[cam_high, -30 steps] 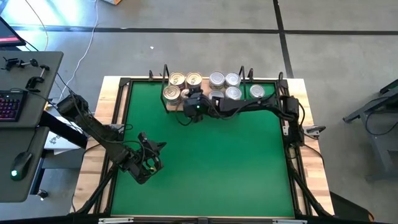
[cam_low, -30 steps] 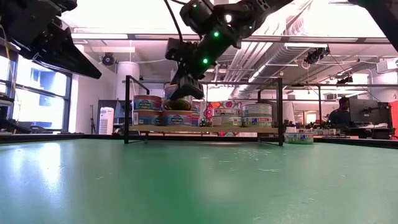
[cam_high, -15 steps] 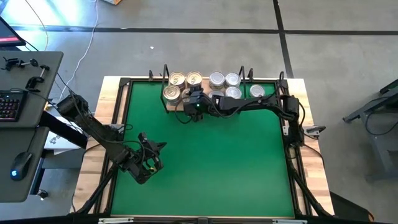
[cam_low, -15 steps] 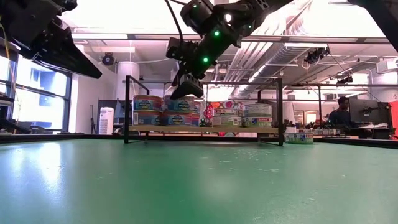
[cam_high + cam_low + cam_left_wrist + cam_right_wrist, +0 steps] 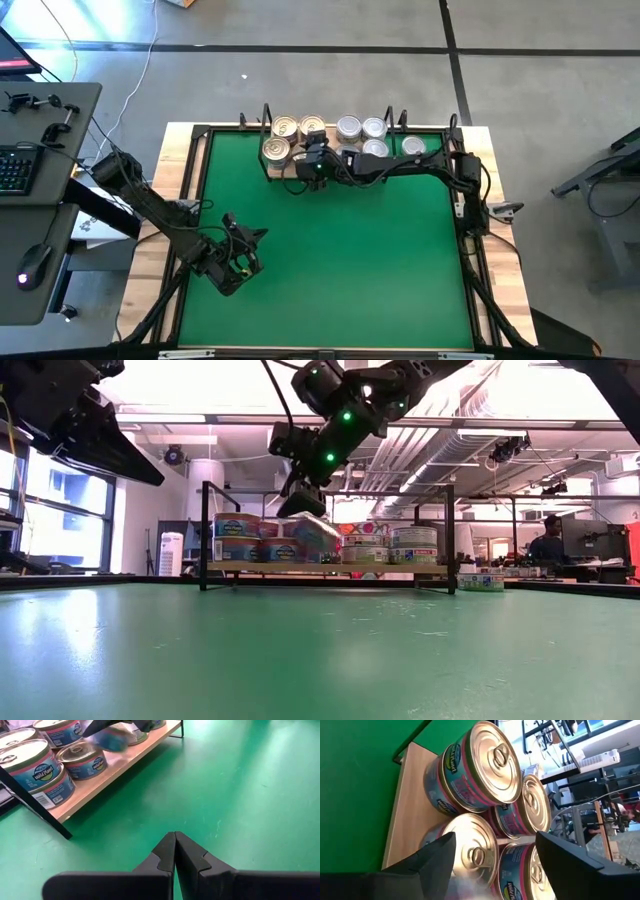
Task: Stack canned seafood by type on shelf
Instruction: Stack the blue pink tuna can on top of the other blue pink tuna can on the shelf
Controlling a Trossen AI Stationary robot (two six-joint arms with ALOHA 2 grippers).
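**High view: right arm over the shelf, tins at the far edge**

From my seat the worktop [image 5: 330, 250] carries the shelf [image 5: 345, 168] along its far edge, gold-lidded tins [image 5: 286, 128] left, silver tins [image 5: 360, 128] right. Right gripper [image 5: 312, 158] hangs over the gold ones, fingers [image 5: 438, 852] spread, empty. Left gripper [image 5: 175, 851] sits near-left, fingers pressed together, holding nothing.

Tins on the shelf at the tabletop's far edge
The tins [image 5: 300, 130] were stacked along the shelf [image 5: 330, 568], which was set across the far edge of the tabletop [image 5: 330, 260].
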